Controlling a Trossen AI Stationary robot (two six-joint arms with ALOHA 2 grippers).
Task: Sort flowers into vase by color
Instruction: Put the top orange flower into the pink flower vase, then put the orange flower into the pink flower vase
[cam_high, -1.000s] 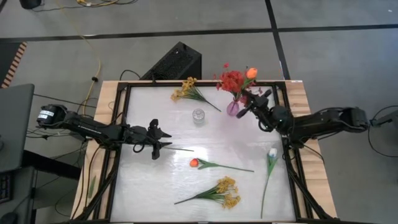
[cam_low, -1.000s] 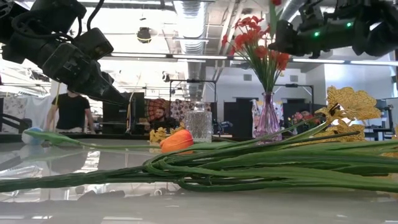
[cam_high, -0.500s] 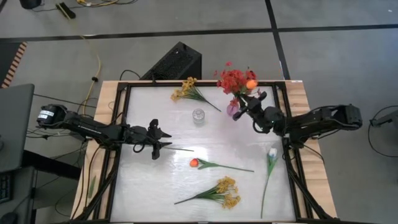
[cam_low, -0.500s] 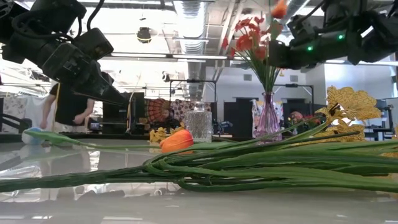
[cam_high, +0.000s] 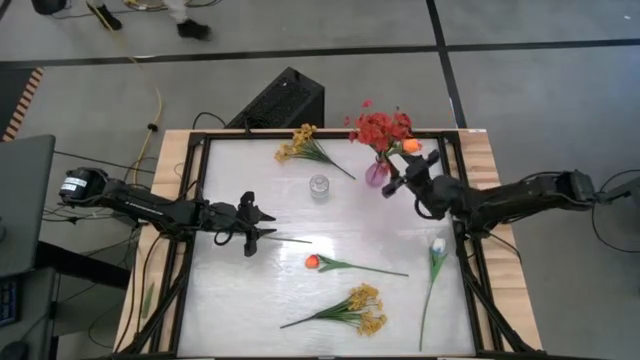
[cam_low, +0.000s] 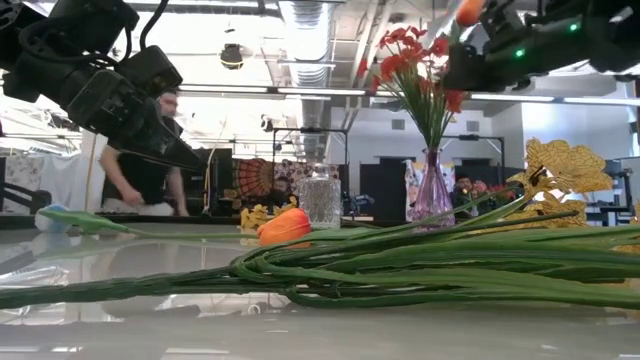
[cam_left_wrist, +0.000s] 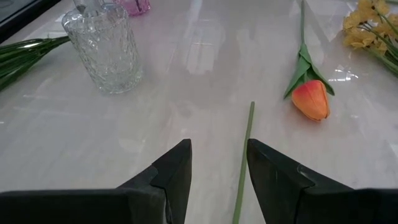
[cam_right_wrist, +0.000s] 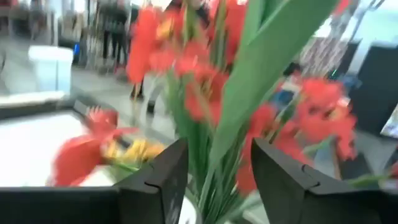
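Right hand (cam_high: 403, 172), fingers parted around the orange tulip (cam_high: 411, 146) stem, sits at 4 o'clock of the pink vase (cam_high: 376, 174); stem upright. Left hand (cam_high: 252, 224) half-open, empty.

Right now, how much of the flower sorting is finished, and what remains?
Done: the red sprays stand in the pink vase. In hand: the right gripper, jaws parted, is at that vase with an orange tulip; the left gripper hovers over a green stem. Left: two yellow sprays, another orange tulip, a white tulip, and the clear glass vase.
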